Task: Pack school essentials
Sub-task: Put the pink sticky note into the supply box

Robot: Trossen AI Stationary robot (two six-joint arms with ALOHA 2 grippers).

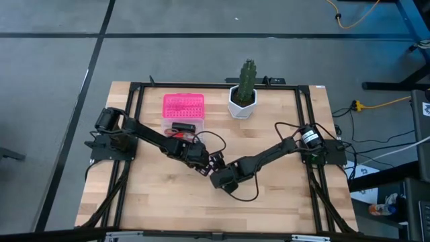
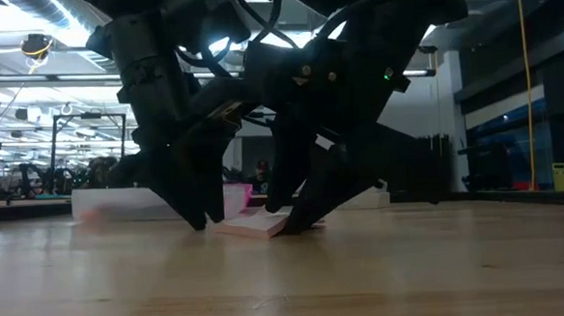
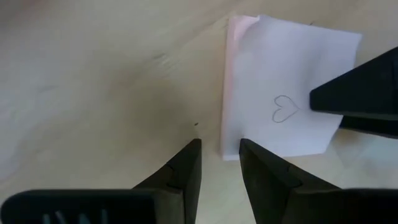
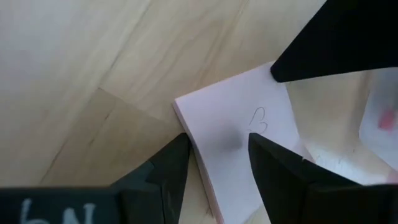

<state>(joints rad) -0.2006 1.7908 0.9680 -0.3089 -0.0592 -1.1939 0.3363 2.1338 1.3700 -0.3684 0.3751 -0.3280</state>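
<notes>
A pink square pad with a small heart drawn on it lies flat on the table, between both grippers. My left gripper is open, its fingertips standing on either side of one pad corner. My right gripper is open and straddles the opposite edge of the pad. In the high view both grippers meet at the table's middle and hide the pad. A black oblong block lies beside the pink lid. Pens, pencil and scissors do not show clearly. My left gripper comes down slanting from the table's left; its fingers flank the pad's corner, and I cannot tell whether they touch it. My right gripper comes slanting from the right; one finger lies over the pad's top face near its edge, the other beside the edge over the table. The pad stays flat on the table.
The clear box with the pink lid stands toward the far left of the table. The cactus in a white pot stands at the far edge. Bare wood lies toward the near edge. Both arms crowd the table's middle.
</notes>
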